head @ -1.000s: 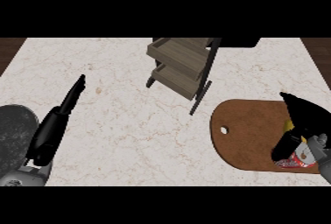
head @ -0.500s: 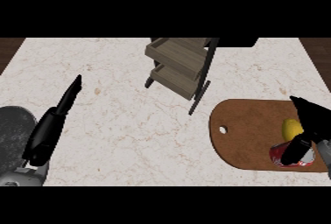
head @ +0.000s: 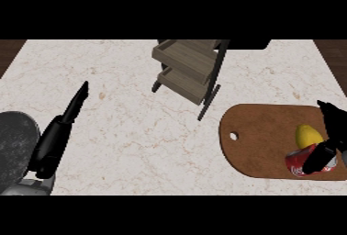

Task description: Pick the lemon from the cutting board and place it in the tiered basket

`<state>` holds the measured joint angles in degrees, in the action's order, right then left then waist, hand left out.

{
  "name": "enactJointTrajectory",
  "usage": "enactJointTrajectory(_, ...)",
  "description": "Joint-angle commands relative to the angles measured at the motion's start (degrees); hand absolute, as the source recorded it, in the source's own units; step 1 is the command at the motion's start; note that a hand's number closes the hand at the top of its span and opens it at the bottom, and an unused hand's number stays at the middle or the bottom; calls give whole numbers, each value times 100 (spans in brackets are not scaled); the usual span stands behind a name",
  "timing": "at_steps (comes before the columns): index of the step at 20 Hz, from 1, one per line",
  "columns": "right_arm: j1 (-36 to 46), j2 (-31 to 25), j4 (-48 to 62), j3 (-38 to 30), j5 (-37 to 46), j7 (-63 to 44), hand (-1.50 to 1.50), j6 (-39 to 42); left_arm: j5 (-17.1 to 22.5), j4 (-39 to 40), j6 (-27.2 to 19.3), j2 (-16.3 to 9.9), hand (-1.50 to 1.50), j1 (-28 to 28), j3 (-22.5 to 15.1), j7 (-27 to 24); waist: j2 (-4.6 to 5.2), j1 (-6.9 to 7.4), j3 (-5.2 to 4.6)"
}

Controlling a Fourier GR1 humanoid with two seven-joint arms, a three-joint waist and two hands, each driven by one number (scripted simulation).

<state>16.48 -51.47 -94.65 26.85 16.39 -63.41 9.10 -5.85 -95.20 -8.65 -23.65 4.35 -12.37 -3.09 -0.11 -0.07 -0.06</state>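
Our right hand [head: 330, 137] is at the red can beside the lemon [head: 307, 135] on the cutting board [head: 261, 140]; our left hand [head: 58, 135] rests released.

This is a kitchen, seen from above. A pale marble-patterned counter [head: 136, 133] fills most of the frame. At the right sits a brown wooden cutting board [head: 261, 137] with a hanging hole, bearing a lemon [head: 307, 135] and a red can [head: 301, 164]. At upper centre stands a tiered basket [head: 186, 69] of wooden trays on a dark frame. Dark wood shows at the upper corners.
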Motion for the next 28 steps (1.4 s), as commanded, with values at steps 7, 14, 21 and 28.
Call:
enactJointTrajectory(7, -274, 415, 479, -588, 423, -44, -150, 225, 51, 389, 444, 94, 0, 439, 408, 49, 13, -14, 5)
enactJointTrajectory(14, -663, 1016, 637, -728, 1086, 245, -150, -54, -77, -91, 501, 193, 0, -299, 527, -164, 4, 29, 5)
enactJointTrajectory(21, -799, 1310, 1010, -956, 1428, 668, -150, 17, -232, 55, 667, 262, 0, 431, 749, 351, 7, -13, 6)
enactJointTrajectory(28, -416, 1736, 1642, -1211, 1639, 1881, 150, -166, -511, -215, 669, 561, 0, -154, 495, 108, 11, 36, 8)
